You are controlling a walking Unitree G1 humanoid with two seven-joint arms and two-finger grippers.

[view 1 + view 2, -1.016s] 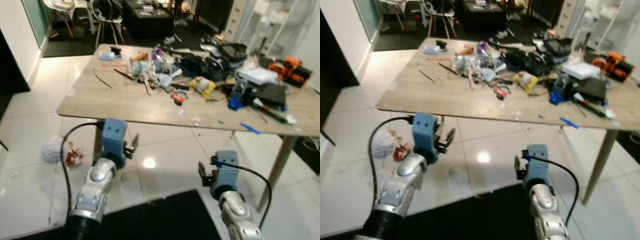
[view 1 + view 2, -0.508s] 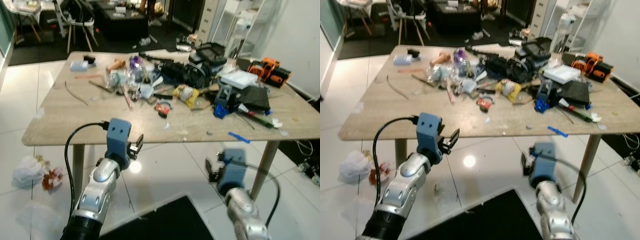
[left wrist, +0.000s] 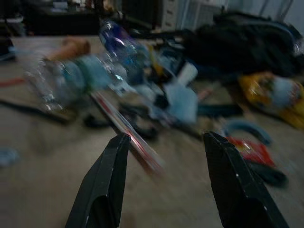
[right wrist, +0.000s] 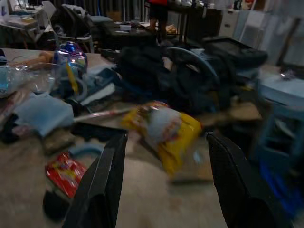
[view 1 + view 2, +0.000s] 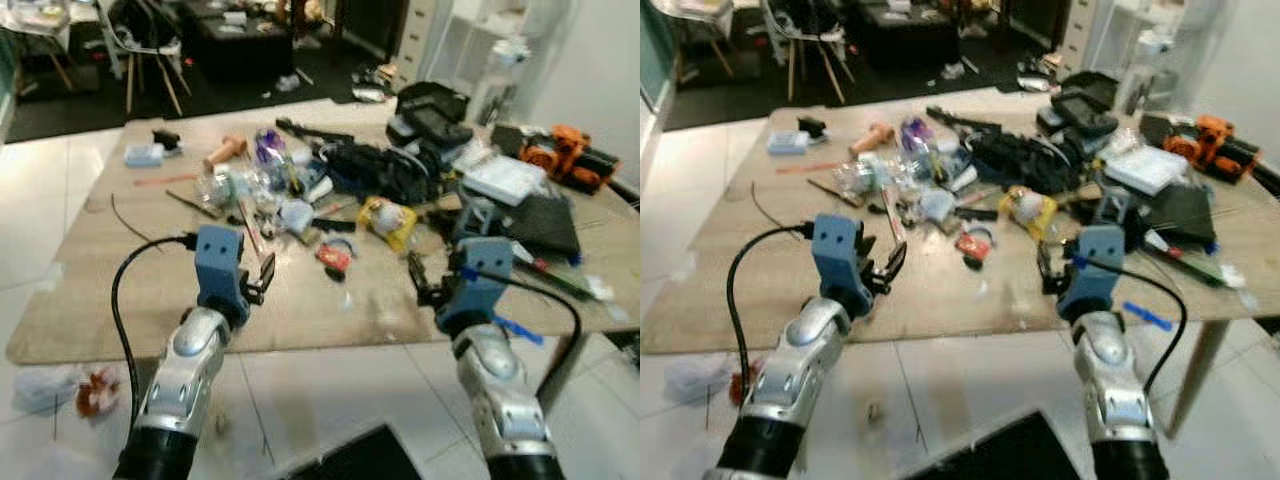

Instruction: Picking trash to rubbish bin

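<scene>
Head view: tools (both open) near table edge.

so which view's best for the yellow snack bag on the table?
The right wrist view: the yellow snack bag sits large between the open right pincer fingers. Both eye views show it small, mid-table. In the left wrist view it is blurred at the edge.

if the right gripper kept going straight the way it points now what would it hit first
Most likely the crumpled yellow snack bag on the wooden table: it lies between the open fingers of the right gripper, ahead of the black bag. Depth is hard to judge.
</scene>
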